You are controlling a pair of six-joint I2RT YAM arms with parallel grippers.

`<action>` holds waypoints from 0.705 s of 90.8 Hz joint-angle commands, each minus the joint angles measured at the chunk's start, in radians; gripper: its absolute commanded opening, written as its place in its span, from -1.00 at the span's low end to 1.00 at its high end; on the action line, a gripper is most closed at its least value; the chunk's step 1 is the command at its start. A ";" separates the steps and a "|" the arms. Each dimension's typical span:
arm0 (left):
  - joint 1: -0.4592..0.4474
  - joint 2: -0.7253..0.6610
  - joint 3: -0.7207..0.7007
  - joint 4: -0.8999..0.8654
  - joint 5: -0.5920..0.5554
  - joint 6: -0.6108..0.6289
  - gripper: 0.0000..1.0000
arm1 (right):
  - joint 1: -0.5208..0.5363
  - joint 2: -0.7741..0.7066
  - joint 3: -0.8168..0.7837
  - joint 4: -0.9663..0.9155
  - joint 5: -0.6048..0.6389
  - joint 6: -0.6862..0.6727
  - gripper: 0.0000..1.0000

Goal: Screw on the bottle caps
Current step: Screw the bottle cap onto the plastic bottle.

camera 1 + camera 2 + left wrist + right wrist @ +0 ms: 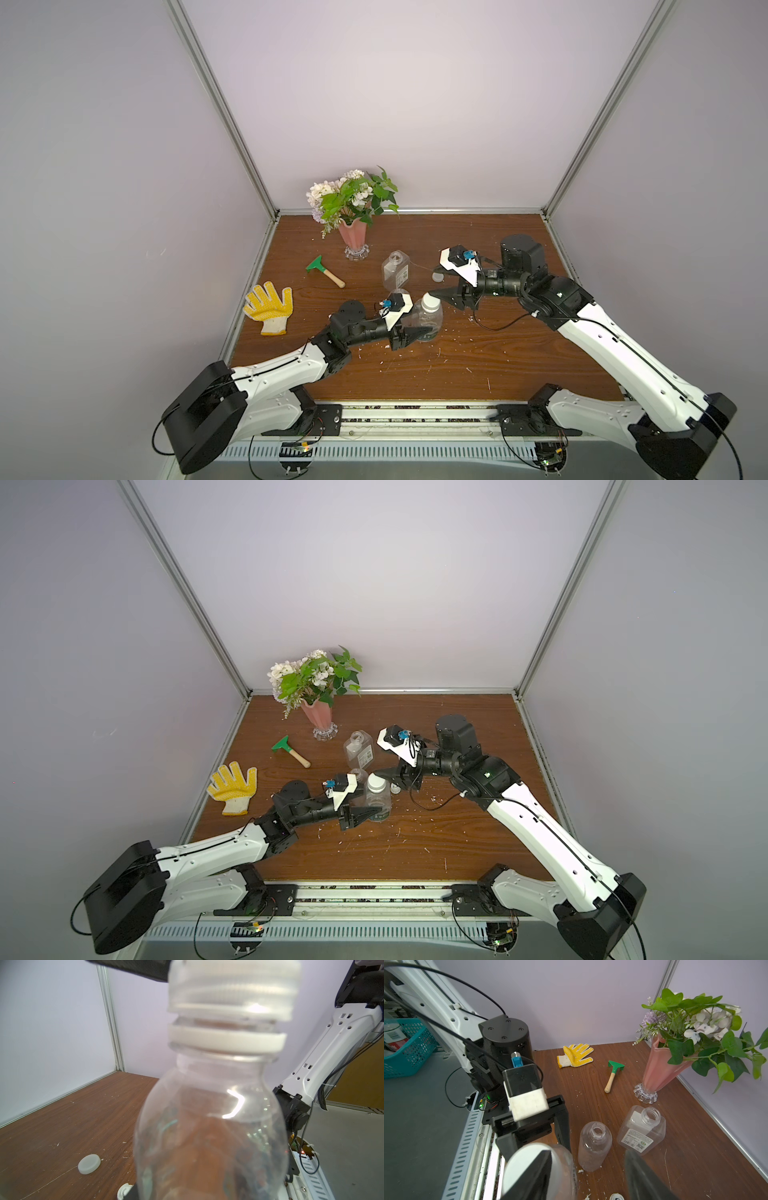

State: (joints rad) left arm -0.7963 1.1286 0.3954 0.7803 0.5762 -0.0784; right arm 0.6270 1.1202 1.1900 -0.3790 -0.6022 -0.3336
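Clamps the rounded bottle (430, 318) low on its body with the left gripper (424, 332), clenched and standing it upright. Holds the right gripper (436, 294) at the white cap (430, 301) on that bottle's neck with jaws spread: in the right wrist view, one finger (533, 1176) across the cap, the other finger (645, 1180) well clear, so apparently grasping nothing. Perches rather than seats, judging by the left wrist view: threads showing through the cap wall, a gap above the collar ring, a slight tilt.

Puts all this well in front of the pink flower vase (353, 237), toward the robot. Leaves the square labelled bottle (395, 270) open-necked between vase and grippers, and the slim round bottle (595, 1145) uncapped just beyond it from the vase. Leaves a flat round cap (437, 275) loose on the wooden table (498, 361), farther from the vase than the square bottle, and a ribbed cap (123, 1190) loose near the rounded bottle's foot. Sets the green hand rake (320, 268) near the vase, the yellow work glove (269, 307) well apart from it.

Risks cross-threading if turned from this tilt: likely to bind early and stay crooked. Risks flicking the cap off if closed off-centre, with one finger pushing ahead of the other. Risks twisting or denting the thin bottle under torque, given so low a clamp. Risks toppling the two open bottles close by with a wide sweep of the right wrist.
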 commanded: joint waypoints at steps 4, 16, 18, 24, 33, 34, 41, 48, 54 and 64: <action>0.009 -0.023 0.006 0.063 -0.003 -0.003 0.11 | -0.012 -0.026 -0.024 0.007 -0.014 -0.004 0.24; 0.008 -0.020 0.006 0.069 -0.008 -0.007 0.11 | -0.014 -0.049 -0.052 0.021 -0.045 -0.015 0.24; 0.008 -0.019 0.005 0.069 -0.009 -0.007 0.10 | -0.013 -0.053 -0.057 0.023 -0.052 -0.018 0.24; 0.008 -0.018 0.005 0.073 -0.014 -0.010 0.11 | -0.014 -0.068 -0.074 0.031 -0.064 -0.022 0.25; 0.009 -0.017 0.006 0.077 -0.019 -0.012 0.11 | -0.013 -0.086 -0.093 0.042 -0.076 -0.022 0.26; 0.008 -0.017 0.005 0.077 -0.018 -0.012 0.10 | -0.014 -0.088 -0.095 0.043 -0.077 -0.022 0.26; 0.009 -0.017 0.006 0.077 -0.019 -0.012 0.11 | -0.014 -0.094 -0.099 0.039 -0.082 -0.023 0.26; 0.008 -0.015 0.007 0.080 -0.019 -0.012 0.11 | -0.014 -0.094 -0.103 0.035 -0.082 -0.025 0.26; 0.009 -0.015 0.005 0.081 -0.016 -0.014 0.11 | -0.015 -0.094 -0.107 0.034 -0.082 -0.026 0.26; 0.009 -0.015 0.005 0.082 -0.018 -0.014 0.11 | -0.014 -0.094 -0.108 0.029 -0.079 -0.028 0.25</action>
State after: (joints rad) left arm -0.7963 1.1286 0.3950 0.7807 0.5632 -0.0792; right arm 0.6136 1.0317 1.0981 -0.3290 -0.6613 -0.3443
